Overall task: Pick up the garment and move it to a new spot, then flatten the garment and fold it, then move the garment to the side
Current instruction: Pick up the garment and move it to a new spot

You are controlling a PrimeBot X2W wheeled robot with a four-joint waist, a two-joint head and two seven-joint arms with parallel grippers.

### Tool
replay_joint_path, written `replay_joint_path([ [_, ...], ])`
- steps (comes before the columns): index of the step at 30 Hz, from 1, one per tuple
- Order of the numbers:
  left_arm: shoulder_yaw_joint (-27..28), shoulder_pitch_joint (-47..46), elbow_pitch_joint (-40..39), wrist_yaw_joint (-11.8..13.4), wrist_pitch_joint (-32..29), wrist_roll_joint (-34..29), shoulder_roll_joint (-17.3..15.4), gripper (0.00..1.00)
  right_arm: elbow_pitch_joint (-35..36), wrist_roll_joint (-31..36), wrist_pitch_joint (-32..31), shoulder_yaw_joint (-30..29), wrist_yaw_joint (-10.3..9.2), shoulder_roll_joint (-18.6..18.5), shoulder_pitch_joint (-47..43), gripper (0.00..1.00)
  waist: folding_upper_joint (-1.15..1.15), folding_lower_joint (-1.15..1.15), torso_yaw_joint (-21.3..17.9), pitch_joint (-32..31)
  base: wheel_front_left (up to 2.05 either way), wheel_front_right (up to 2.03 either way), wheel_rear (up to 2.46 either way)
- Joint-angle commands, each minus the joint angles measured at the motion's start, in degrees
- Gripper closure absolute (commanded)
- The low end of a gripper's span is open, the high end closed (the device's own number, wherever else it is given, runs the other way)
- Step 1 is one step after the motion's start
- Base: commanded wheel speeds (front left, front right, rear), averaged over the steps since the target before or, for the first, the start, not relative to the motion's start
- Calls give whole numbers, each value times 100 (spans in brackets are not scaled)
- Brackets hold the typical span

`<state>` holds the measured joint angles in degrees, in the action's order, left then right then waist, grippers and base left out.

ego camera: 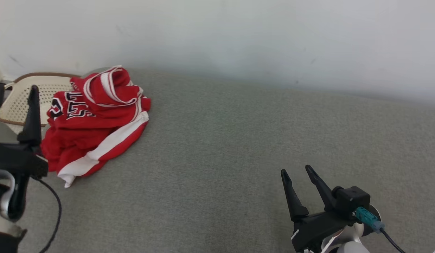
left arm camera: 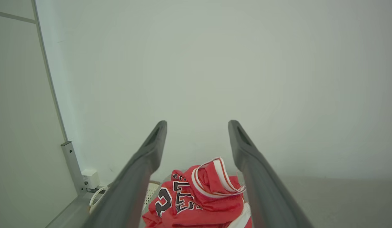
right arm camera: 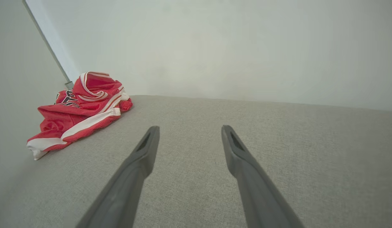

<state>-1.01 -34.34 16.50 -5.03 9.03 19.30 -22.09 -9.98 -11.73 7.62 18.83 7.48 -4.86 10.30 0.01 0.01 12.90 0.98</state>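
While both pairs of fingers stand wide apart w/ nothing btw them, step in hand = first pick-up, not yet begun. Fingers of left gripper (left arm camera: 198,126) point over the garment (ego camera: 94,123), above it and just short; no contact seen. Fingers of right gripper (ego camera: 295,169) sit low over bare counter (ego camera: 238,140), well apart from the cloth.

Judgement, doing it well:
- Left arm is the near one, so it should take the pick.
- Come down on the high bunched ridge at the collar end, not the flat trailing hem.
- Close deep enough to catch several layers, else one layer slips & the rest drags.
- Lift clear before carrying toward open middle of counter.
- Mind the basket (ego camera: 17,102) at far left: garment lies right against it, poss. overlapping the rim; cannot tell.

Garment: red jersey, white side stripe & trim, black-white lettering partly folded under. Crumpled heap at far left of counter, near the wall (ego camera: 273,35). Looks thin, limp, prob. slippery.
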Motion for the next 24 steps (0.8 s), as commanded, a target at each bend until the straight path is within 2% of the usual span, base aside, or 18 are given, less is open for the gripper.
replay_joint_path([
  [1, 30, -168, 128, -50, -29, 66, -80, 0, 13, 27, 43, 1, 2, -18, 80, 0, -1, -1, -531, 428, 0, 0, 0],
  [11, -68, -1149, 1171, -164, -386, 136, -615, 0, 95, 83, 115, -77, 2, -27, 306, 0, -1, -1, -1223, 881, 0, 0, 0],
  [24, -386, -2217, 2743, -232, -1242, 666, -1024, 0, 282, 166, 155, -144, 2, 11, 571, 0, -1, -1, -1888, 1531, 0, 0, 0],
])
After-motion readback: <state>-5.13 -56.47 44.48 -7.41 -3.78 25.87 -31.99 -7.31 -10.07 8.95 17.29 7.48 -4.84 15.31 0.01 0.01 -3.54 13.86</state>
